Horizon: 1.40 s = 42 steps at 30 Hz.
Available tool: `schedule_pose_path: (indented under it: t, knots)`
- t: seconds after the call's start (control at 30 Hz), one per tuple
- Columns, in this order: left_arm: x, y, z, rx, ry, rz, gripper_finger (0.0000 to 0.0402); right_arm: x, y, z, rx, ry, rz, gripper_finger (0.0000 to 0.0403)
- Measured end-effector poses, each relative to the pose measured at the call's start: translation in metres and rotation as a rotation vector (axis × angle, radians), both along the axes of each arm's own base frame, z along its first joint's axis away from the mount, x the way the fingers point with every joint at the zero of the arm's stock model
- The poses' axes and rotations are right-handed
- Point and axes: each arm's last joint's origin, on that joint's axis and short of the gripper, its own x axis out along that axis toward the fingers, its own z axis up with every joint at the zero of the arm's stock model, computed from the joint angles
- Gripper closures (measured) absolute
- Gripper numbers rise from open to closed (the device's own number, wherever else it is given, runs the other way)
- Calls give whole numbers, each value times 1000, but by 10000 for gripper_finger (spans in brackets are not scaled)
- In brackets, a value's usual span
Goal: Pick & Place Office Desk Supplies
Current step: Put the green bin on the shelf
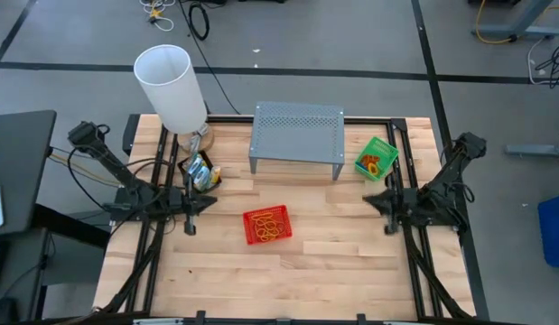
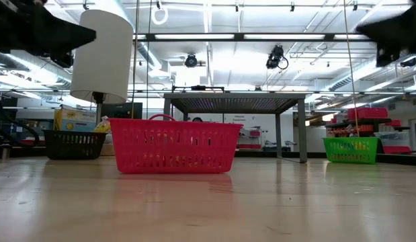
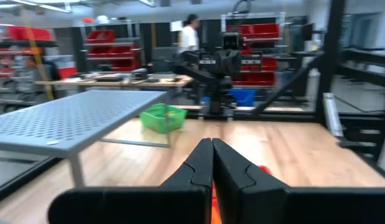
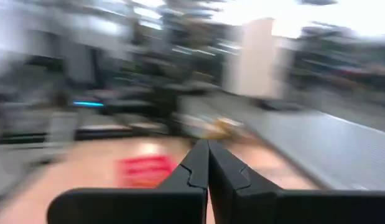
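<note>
A wooden table [image 1: 333, 280] seen from above, with a dark robot arm at each side. At the far left stands a tall white lampshade [image 1: 173, 88]. Just in front of it sits a black box [image 1: 200, 173] holding a yellow-green crayon box and packets. The left hand [image 1: 209, 202] hovers beside that box, clenched and grasping nothing. In the middle lies a red mesh tray [image 1: 266, 226] with thin rubber bands inside. Behind it stands a grey perforated metal stand [image 1: 297, 134]. To its right sits a green mesh tray [image 1: 377, 158] with small red and orange items in it. The right hand [image 1: 370, 200] moves near that tray, clenched and empty. Both arms are moving, but neither hand holds anything; whether any sorting remains cannot be judged from here.
</note>
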Motion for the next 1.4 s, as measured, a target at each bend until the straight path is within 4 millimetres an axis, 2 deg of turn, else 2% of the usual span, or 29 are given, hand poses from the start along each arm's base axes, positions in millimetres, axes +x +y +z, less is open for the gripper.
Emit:
schedule_pose_path:
  t: [0.17,0.33,0.7,0.83,1.03,1.13,1.3,1.4]
  knots:
    - [5,8,0,10,1,68,397,2,-14,-7,53,74,-375,398]
    - [8,13,0,31,-3,55,397,4,-22,-8,87,72,-510,385]
    - [12,18,1,43,-8,47,397,10,-37,-10,100,68,-646,220]
    - [12,18,1,56,-8,43,397,15,-41,-13,90,74,-560,207]
    - [14,17,12,54,-36,46,397,30,-43,-24,141,147,-354,229]
    - [15,17,16,66,-40,48,397,40,-39,-27,43,199,-152,235]
    - [15,16,16,74,-36,48,397,52,-40,-9,-71,66,-72,236]
    - [15,16,16,83,-34,49,397,61,-38,12,-97,31,-30,236]
